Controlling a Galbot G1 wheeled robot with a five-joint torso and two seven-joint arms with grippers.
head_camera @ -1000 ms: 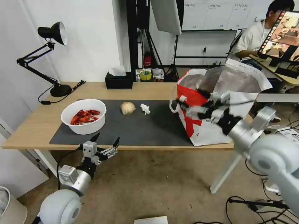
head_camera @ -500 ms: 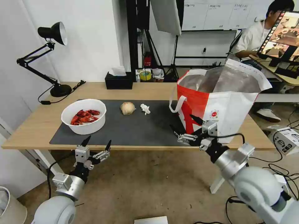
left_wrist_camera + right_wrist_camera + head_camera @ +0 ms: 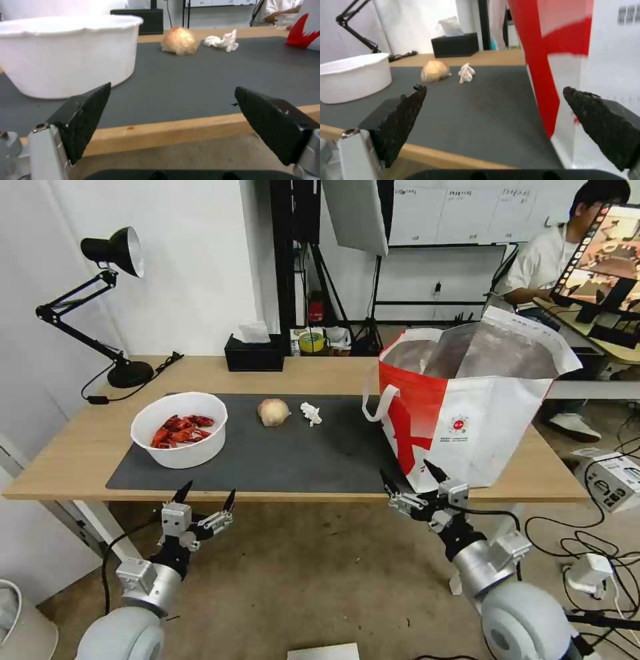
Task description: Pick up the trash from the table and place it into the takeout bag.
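On the table's (image 3: 80,447) dark mat stand a white bowl of red crayfish shells (image 3: 179,429) at the left, a beige ball (image 3: 273,412) and a small crumpled tissue (image 3: 311,413) mid-table. The white and red takeout bag (image 3: 467,407) stands open at the right end. My left gripper (image 3: 205,499) hangs open just below the front edge, under the bowl (image 3: 66,52). My right gripper (image 3: 408,479) is open too, at the front edge beside the bag's (image 3: 573,50) red corner. The ball (image 3: 179,40) (image 3: 435,70) and tissue (image 3: 222,41) (image 3: 466,72) lie beyond both grippers.
A black tissue box (image 3: 254,353) sits at the table's back edge and a black desk lamp (image 3: 107,293) at the back left. A person sits at another desk far right. Cables and a power strip (image 3: 587,573) lie on the floor at right.
My right arm has dropped from the bag's side down and back to the table's front edge, gripper open throughout. My left gripper sank slightly below the edge.
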